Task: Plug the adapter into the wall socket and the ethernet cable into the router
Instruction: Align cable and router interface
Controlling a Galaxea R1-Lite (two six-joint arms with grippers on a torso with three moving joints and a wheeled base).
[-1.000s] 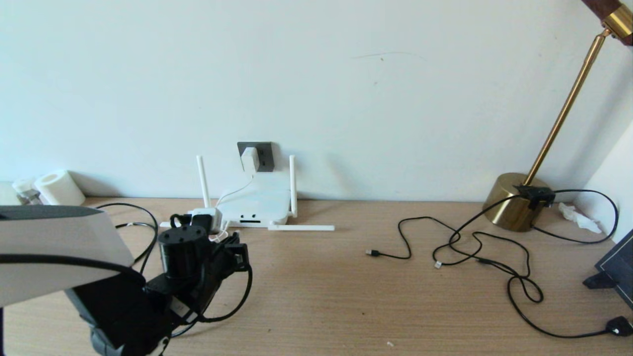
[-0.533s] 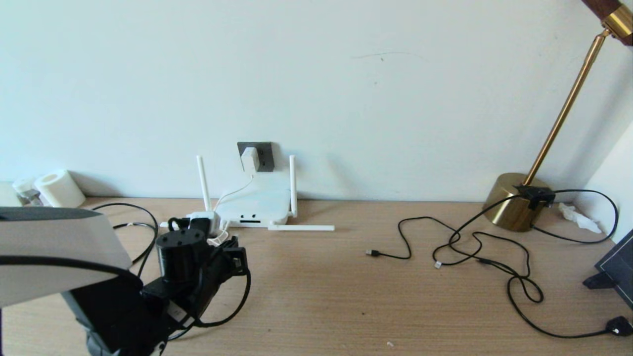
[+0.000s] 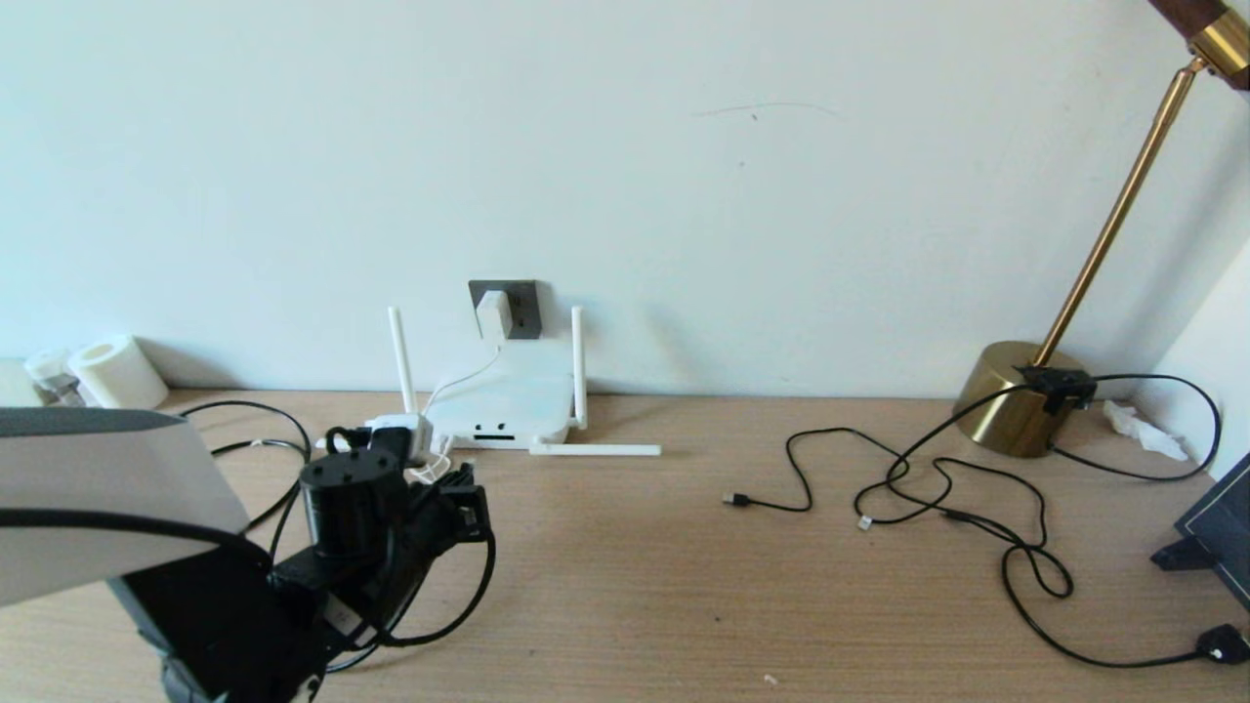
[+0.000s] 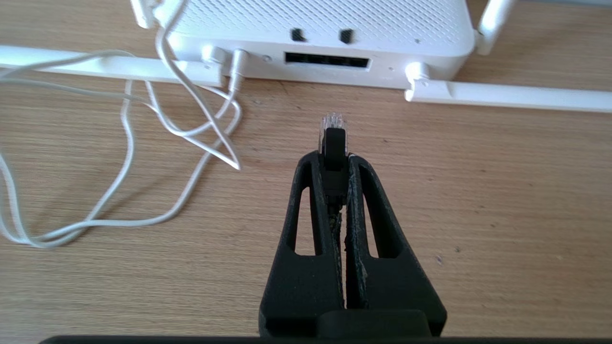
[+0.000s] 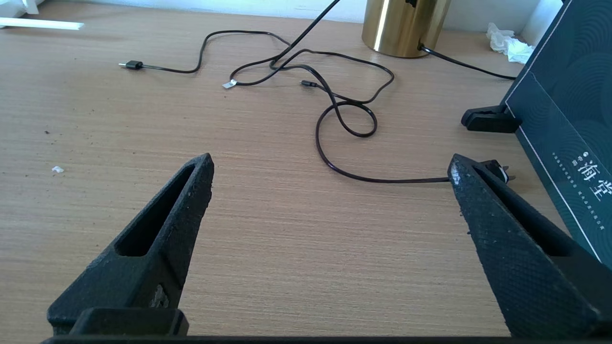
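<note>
Pinching the ethernet cable [image 4: 333,143] just behind its clear tip, the left gripper [image 4: 333,160] is hovering low over the desk [image 3: 684,586], the plug aimed at the router [image 4: 325,28] and its dark port strip, near but not touching, so the next push looks like a straight insertion. The adapter [image 3: 494,313] is sitting in the wall socket [image 3: 518,303]. The right gripper [image 5: 330,181] is idling spread wide, holding nothing.

Head camera high, facing wall; left wrist close in front of router [image 4: 325,33], shared.
</note>
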